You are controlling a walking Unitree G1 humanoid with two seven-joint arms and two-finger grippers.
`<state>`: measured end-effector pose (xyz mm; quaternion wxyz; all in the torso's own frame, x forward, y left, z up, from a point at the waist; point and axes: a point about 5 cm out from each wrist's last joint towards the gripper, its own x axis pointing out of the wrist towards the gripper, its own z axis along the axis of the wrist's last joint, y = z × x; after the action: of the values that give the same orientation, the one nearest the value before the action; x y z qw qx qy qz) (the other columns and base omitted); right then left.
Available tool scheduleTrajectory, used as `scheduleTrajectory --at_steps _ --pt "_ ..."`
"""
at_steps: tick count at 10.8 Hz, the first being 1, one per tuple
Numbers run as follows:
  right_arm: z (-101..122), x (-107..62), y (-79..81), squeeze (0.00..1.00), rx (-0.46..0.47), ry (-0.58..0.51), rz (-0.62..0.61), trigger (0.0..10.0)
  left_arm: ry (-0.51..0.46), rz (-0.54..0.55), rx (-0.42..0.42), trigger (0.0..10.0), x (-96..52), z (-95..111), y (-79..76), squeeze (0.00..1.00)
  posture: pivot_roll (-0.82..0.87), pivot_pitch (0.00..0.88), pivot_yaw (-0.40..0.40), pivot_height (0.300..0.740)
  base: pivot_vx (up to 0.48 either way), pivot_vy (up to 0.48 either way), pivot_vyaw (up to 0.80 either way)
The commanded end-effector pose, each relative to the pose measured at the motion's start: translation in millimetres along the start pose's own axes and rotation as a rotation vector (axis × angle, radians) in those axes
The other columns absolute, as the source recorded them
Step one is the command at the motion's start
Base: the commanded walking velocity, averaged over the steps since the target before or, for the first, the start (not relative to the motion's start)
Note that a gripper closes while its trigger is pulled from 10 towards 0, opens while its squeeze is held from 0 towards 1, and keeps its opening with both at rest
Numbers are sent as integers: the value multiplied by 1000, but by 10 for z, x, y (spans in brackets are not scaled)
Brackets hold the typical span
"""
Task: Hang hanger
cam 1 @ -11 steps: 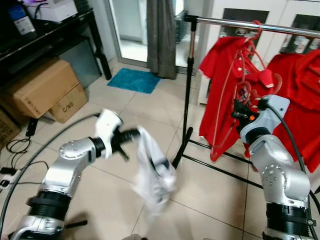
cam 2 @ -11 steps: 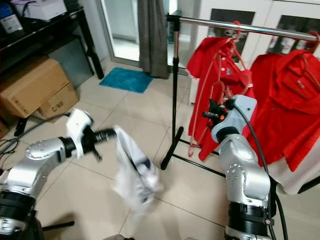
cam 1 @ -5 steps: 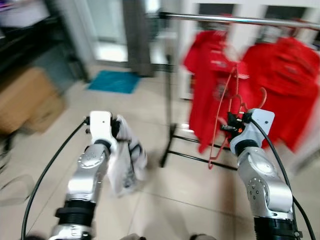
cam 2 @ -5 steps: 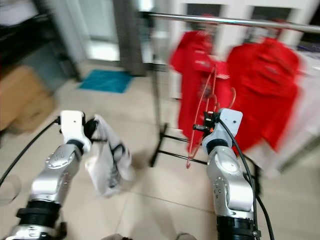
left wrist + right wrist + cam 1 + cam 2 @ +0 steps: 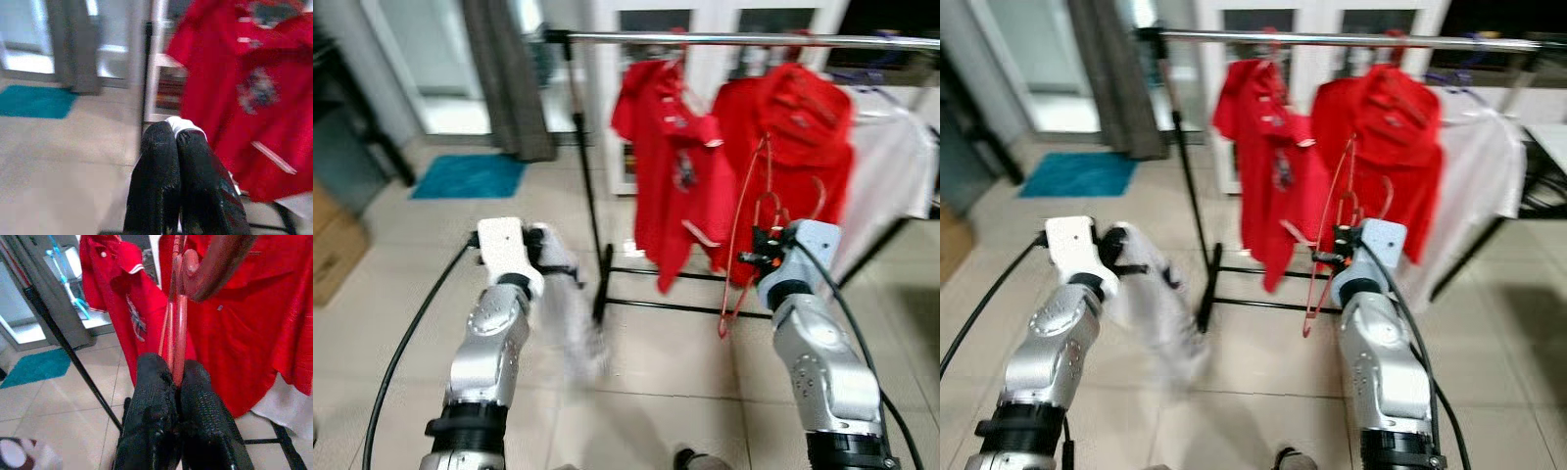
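Observation:
A thin red hanger (image 5: pixel 756 201) stands upright in front of the red shirts, with my right gripper (image 5: pixel 175 369) shut on its lower part. The hanger's hook (image 5: pixel 215 259) curves over just above the fingers. The steel rail (image 5: pixel 744 39) runs across above it, with one red shirt (image 5: pixel 671 166) and another red shirt (image 5: pixel 793 127) hanging from it. My left gripper (image 5: pixel 175 137) is shut on a white garment (image 5: pixel 573 328), which dangles, blurred, beside the rack's upright pole (image 5: pixel 587 186).
A white garment (image 5: pixel 891 186) hangs at the rail's right end. The rack's black base bars (image 5: pixel 685 308) lie on the tiled floor. A grey curtain (image 5: pixel 509 78), a teal mat (image 5: pixel 465 176) and a cardboard box (image 5: pixel 333 255) stand to the left.
The camera has swung right, so the rack sits nearer the middle. My left arm has drawn in with the white garment. The right gripper keeps its hold on the hanger.

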<state>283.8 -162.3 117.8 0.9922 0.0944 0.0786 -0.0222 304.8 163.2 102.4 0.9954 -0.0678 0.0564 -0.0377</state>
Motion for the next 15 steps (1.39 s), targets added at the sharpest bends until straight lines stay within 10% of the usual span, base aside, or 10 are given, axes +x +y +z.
scheduleTrajectory --at_steps 1,3,4,5,7,10,13,15 --pt "-24 -20 -8 0 -19 0 -9 10000 7 -39 -29 10000 -17 45 -29 0 -114 0 77 740 0 0 -800" --pt "-24 -37 -9 0 -7 -11 -10 10000 -51 -30 22 10000 -51 75 -18 0 -119 4 86 740 0 0 -800" --pt "-17 -46 -23 0 10 -25 -17 10000 -6 -9 -33 10000 -58 35 4 224 -122 5 90 740 0 0 -800" --pt "-18 -58 -53 0 35 -29 -34 10000 65 38 10 10000 -59 -44 33 235 -124 5 94 740 0 0 -800" --pt "-10 -58 -59 0 27 -36 -34 10000 95 64 30 10000 -65 -80 21 0 -128 4 96 740 0 0 -800" --pt "7 -42 -52 0 16 -49 -31 10000 163 154 -61 10000 -82 -172 126 0 -129 1 94 740 0 0 -800" --pt "3 -37 -59 0 -2 -51 -48 10000 5 84 -148 10000 -92 21 84 0 -129 5 96 740 0 0 -800" --pt "2 -35 -87 0 -1 -50 -68 10000 -248 248 -75 10000 -98 413 166 0 -126 11 95 740 0 0 -800"
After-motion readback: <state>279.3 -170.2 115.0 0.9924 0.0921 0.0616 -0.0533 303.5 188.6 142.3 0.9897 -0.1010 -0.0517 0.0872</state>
